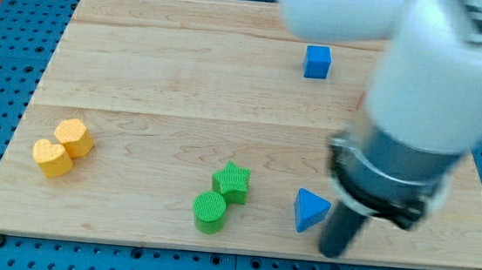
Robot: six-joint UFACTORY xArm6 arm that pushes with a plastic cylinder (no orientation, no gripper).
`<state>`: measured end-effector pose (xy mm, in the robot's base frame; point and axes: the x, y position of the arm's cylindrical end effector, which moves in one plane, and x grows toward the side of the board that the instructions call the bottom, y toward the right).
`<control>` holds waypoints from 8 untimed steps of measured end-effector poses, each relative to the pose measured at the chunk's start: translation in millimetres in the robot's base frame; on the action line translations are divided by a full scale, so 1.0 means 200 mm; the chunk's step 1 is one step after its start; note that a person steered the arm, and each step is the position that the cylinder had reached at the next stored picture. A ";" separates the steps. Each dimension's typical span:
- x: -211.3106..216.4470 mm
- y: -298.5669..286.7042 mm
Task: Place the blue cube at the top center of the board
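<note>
The blue cube (317, 61) sits on the wooden board (159, 75) near the view's top, right of centre. My tip (332, 252) is near the board's bottom edge at the view's lower right, just right of a blue triangular block (309, 210). The tip is far below the blue cube. The large white and grey arm body (428, 99) fills the view's right side and hides part of the board there.
A green star (232, 181) and a green cylinder (210, 212) sit touching at bottom centre. A yellow hexagon (74, 137) and a yellow heart (52, 158) sit touching at the left. A bit of red (360, 100) shows beside the arm.
</note>
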<state>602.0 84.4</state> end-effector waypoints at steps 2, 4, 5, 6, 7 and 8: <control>-0.40 0.07; -0.97 0.27; -1.22 0.27; -1.26 0.45; -1.33 0.10; -1.34 0.10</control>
<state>334.9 103.8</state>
